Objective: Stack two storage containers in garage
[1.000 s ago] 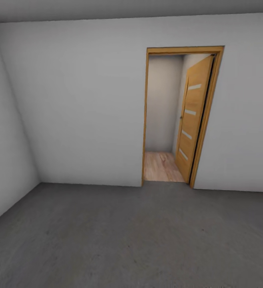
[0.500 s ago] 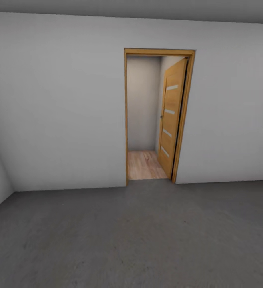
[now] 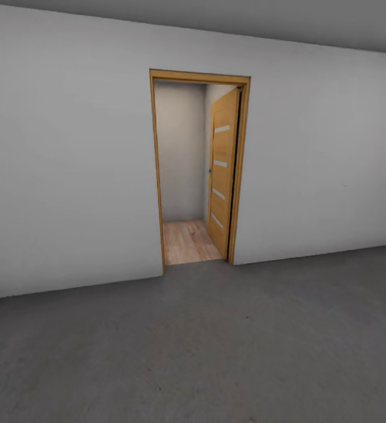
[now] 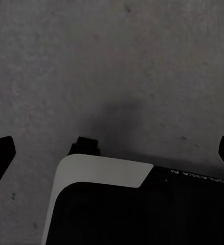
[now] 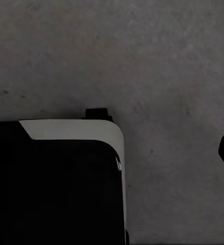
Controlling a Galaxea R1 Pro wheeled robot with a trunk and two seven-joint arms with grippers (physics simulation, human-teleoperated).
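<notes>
Rough, speckled grey concrete floor [image 3: 216,352] of the garage runs from the robot's black-and-white base [image 4: 132,209] to a plain white wall [image 3: 69,176]. Left gripper [image 4: 112,153] fingertips sit spread wide; the right gripper's state cannot be told. Beyond, a slatted wooden door [image 3: 223,176] stands open onto light wood planks [image 3: 188,241].

A doorway [image 3: 195,170] opens in the wall [image 3: 69,164] beyond the floor [image 3: 216,346], its door [image 3: 222,176] swung inward on the right.
</notes>
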